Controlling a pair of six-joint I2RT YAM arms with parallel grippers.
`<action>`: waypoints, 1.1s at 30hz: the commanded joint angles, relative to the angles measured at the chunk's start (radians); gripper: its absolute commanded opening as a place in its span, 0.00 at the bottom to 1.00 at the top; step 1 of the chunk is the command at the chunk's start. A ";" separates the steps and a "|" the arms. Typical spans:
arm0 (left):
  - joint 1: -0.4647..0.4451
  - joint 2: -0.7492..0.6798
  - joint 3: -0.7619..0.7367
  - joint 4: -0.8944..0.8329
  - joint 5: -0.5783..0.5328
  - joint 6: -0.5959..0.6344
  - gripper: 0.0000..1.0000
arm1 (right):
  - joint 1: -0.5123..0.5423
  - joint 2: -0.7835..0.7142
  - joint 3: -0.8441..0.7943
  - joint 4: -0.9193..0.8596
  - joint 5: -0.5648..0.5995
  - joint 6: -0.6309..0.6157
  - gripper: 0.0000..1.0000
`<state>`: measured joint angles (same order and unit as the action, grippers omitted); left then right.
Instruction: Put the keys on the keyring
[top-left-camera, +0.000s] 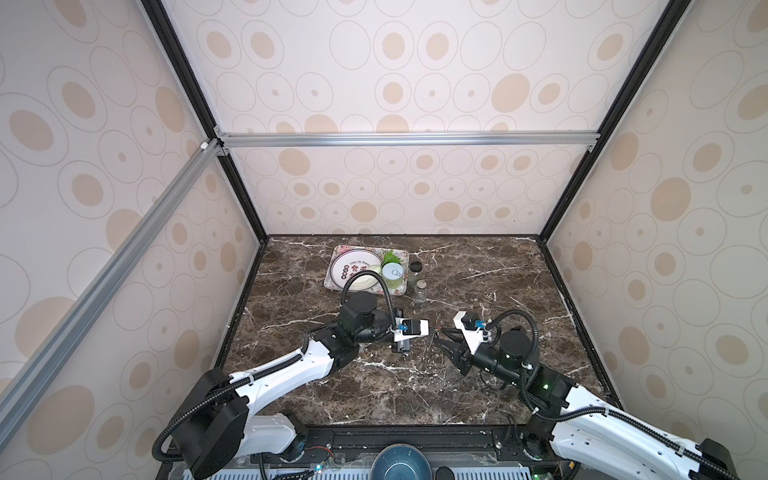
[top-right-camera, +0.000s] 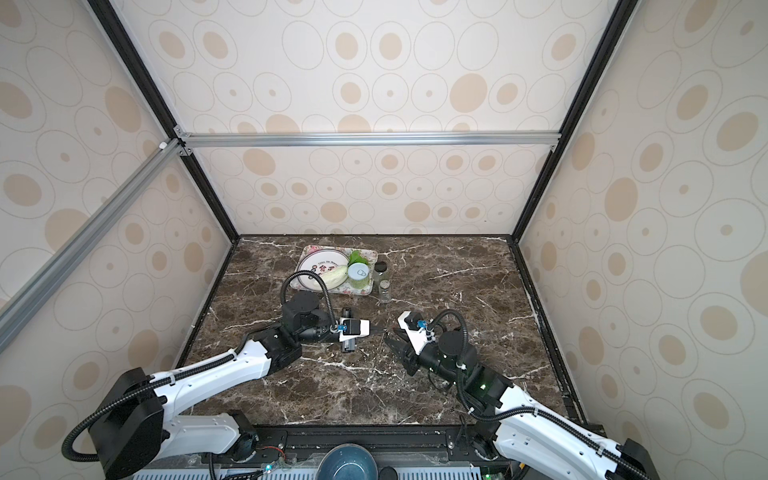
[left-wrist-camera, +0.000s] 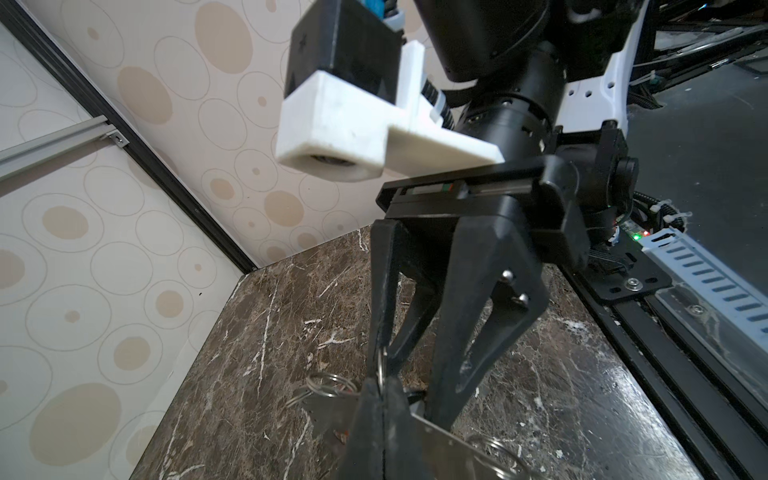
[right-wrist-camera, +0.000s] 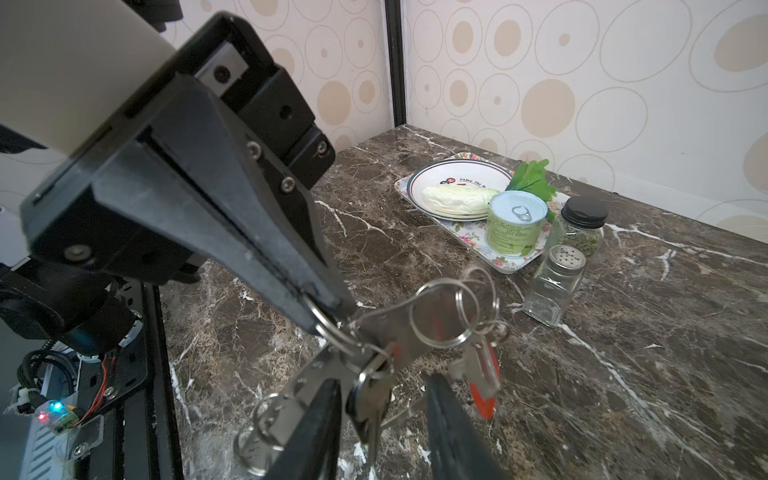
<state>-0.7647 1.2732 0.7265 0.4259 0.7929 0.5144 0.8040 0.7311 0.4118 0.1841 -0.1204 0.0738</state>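
Observation:
In the right wrist view my left gripper (right-wrist-camera: 328, 305) is shut on the keyring (right-wrist-camera: 328, 330), a steel split ring hooked to a flat metal plate (right-wrist-camera: 386, 324) that carries several more rings. The bunch hangs above the marble table (right-wrist-camera: 623, 374). Two keys dangle from it, one with a black head (right-wrist-camera: 368, 401) and one with a red-orange head (right-wrist-camera: 484, 388). My right gripper (right-wrist-camera: 382, 380) is open, its jaws either side of the black-headed key, which lies close to one finger (right-wrist-camera: 320, 415). In both top views the left gripper (top-left-camera: 432, 331) and the right gripper (top-left-camera: 437, 337) meet mid-table.
At the back stands a floral tray (right-wrist-camera: 513, 262) holding a white plate (right-wrist-camera: 457, 176), a cabbage and a green can (right-wrist-camera: 515, 226). A spice jar (right-wrist-camera: 582, 226) and a glass shaker (right-wrist-camera: 555, 286) stand beside it. A blue bowl (top-left-camera: 401, 461) sits below the table's front edge.

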 joint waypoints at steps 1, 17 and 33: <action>-0.011 -0.029 0.043 0.003 0.038 0.028 0.00 | -0.001 0.008 0.034 0.011 -0.015 0.004 0.36; -0.015 -0.011 0.068 -0.053 0.092 0.063 0.00 | -0.001 0.018 0.034 0.039 -0.097 -0.006 0.30; -0.016 -0.005 0.074 -0.073 0.094 0.076 0.00 | -0.002 -0.012 0.018 0.054 -0.126 -0.009 0.31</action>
<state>-0.7662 1.2732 0.7506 0.3553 0.8524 0.5629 0.8040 0.7368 0.4217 0.1886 -0.2302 0.0689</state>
